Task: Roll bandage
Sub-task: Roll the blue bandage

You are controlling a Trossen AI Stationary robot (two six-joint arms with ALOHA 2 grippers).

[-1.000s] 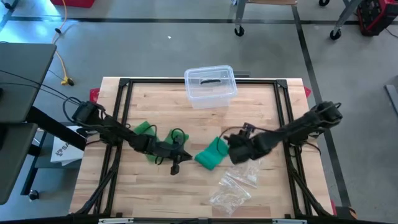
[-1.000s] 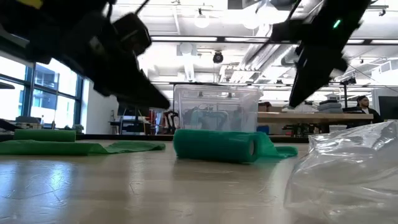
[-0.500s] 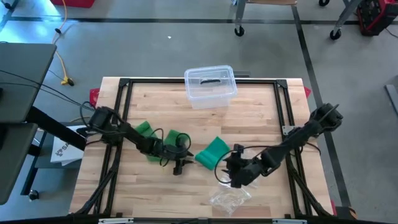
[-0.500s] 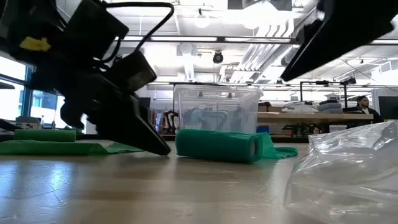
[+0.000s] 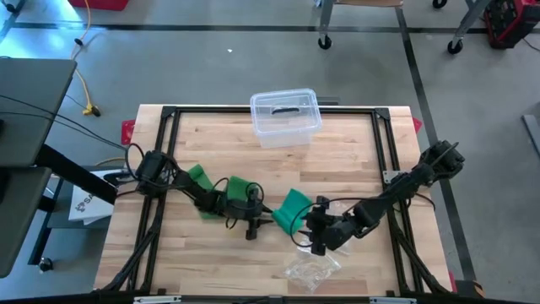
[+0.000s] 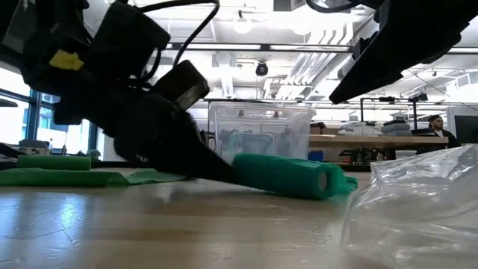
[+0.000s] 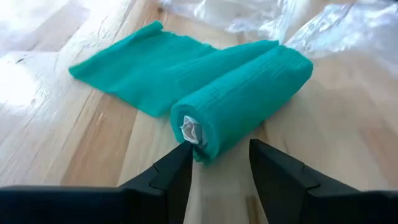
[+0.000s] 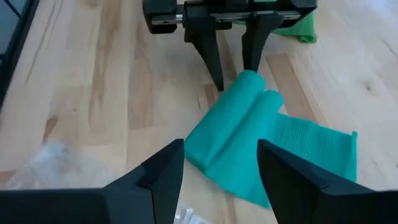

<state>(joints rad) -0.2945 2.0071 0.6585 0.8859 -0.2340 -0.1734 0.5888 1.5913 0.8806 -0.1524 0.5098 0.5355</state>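
**A robotics lab on an open industrial floor**

The wooden bench (image 5: 219,262) sits inside a black metal frame (image 5: 165,135) on a grey floor (image 5: 186,59) crossed by dark tape lines. At 12 o'clock, caster wheels (image 5: 324,41) of rolling furniture show; at 9 o'clock, a dark desk (image 5: 29,110) trails cables. The level camera looks into a hall with exposed ceiling pipes (image 6: 299,63), round lamps (image 6: 240,24), tall windows (image 6: 52,123), and a person (image 6: 435,123) seated at a distant workstation.

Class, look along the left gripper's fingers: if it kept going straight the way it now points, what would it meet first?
The left gripper, fingers open, points at the near end of the rolled green bandage, which would likely pass between the fingers. Beyond lies the clear plastic bag.
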